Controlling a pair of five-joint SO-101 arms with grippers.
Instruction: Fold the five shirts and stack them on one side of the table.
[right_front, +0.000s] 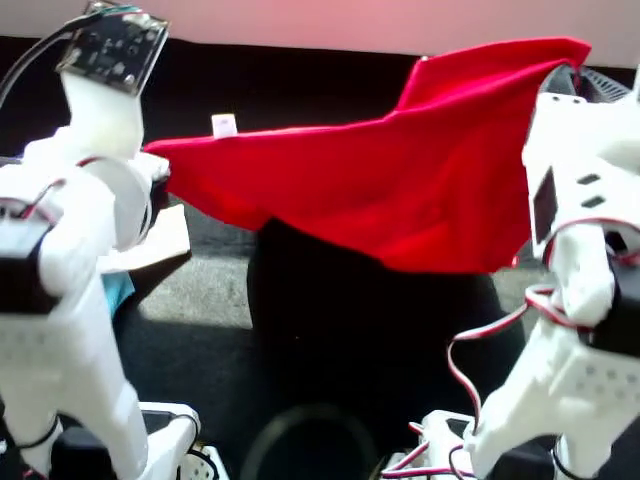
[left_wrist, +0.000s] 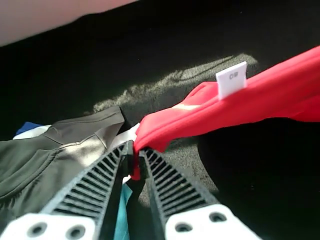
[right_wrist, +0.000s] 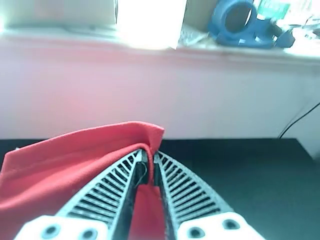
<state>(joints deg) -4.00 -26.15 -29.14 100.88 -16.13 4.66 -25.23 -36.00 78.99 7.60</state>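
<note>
Both the left gripper (left_wrist: 134, 151) and the right gripper (right_wrist: 148, 153) are pinching the red shirt (right_front: 400, 180), suspending it over the surface (right_front: 200, 290).

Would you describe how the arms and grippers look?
The left arm and right arm are white plastic with black motors. Red and white cables loop by the right arm; a circuit board tops the left. The left gripper and right gripper have black ribbed fingers.
</note>
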